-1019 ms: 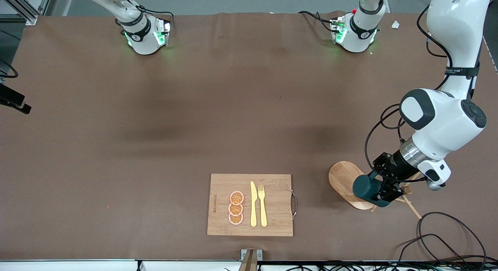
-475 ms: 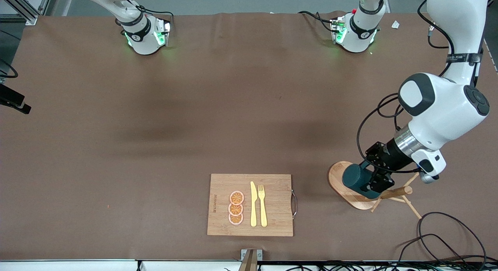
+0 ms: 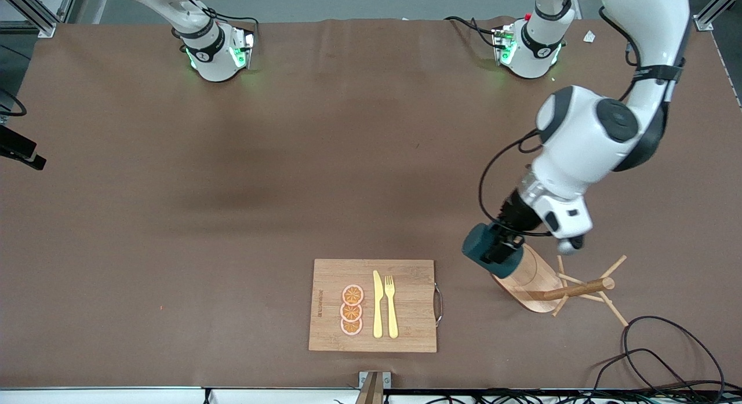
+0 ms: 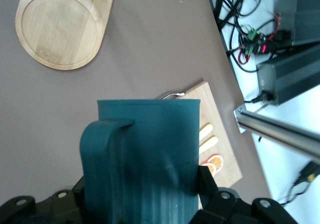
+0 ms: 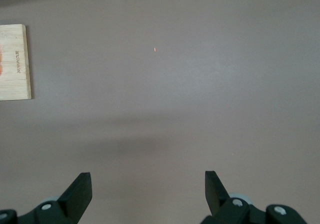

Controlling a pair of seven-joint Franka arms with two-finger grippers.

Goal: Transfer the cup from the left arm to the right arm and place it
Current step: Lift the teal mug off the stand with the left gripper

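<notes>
Teal, ribbed and tipped on its side, the cup (image 3: 486, 250) hangs in the air, clamped in the left gripper (image 3: 503, 248), and the wrist view shows the fingers pressed against its wall with the loop handle (image 4: 102, 149) turned toward the camera. It sits over the brown table (image 3: 232, 189), right at the edge of the oval wooden tray (image 3: 530, 282) that faces the cutting board. That tray lies on the table toward the left arm's end, near the edge closest to the front camera, with a wooden mug tree (image 3: 582, 288) standing upright at one end of it. The wooden cutting board (image 3: 324, 302) rests at the middle of that same near edge, its metal handle (image 3: 439, 304) pointing toward the tray. On it, three orange slices (image 3: 352, 310) lie in a row beside a yellow knife (image 3: 377, 304) and a yellow fork (image 3: 391, 305). The right gripper (image 5: 147, 191) waits up by its base end, fingers spread wide apart with nothing between them, looking down on bare table with one end of the cutting board in sight. Black cables (image 3: 666, 352) coil at the near corner on the left arm's end.
</notes>
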